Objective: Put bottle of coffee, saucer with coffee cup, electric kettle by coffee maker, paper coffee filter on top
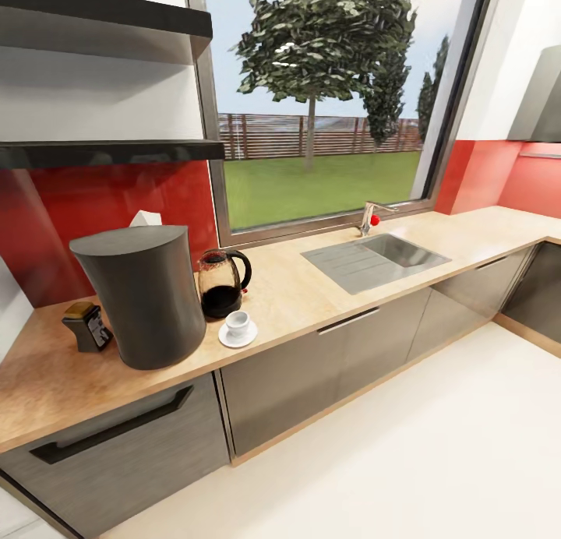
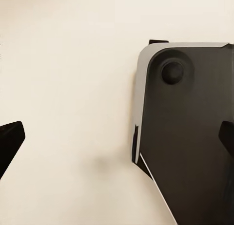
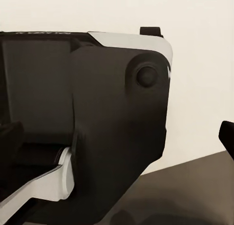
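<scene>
Here, on the long pale wooden countertop (image 1: 312, 297), the coffee things stand grouped toward its left end. The tall dark grey rounded coffee maker (image 1: 140, 294) stands upright, and a white folded paper filter (image 1: 146, 218) peeks up behind its top — whether it rests on the machine or behind it I cannot tell. Just to the machine's left sits the small dark bottle of coffee (image 1: 88, 325) with a tan lid, upright, its contents hidden by the dark body. To the right stands the clear glass electric kettle (image 1: 221, 283) with a black base and a black handle turned to the right; dark liquid fills its lower part. In front of the kettle a small white coffee cup (image 1: 237, 322) sits upright on a round white saucer (image 1: 238, 334); what the cup holds is too small to make out.

Farther right, a steel sink (image 1: 375, 261) is set into the counter below the window.

In the left wrist view the left gripper (image 2: 119, 137) has its dark fingertips spread wide at the frame's edges, holding nothing, over pale floor and the robot's dark base. In the right wrist view the right gripper (image 3: 119, 137) looks equally spread and empty — its fingers are cut off at the edges.
</scene>
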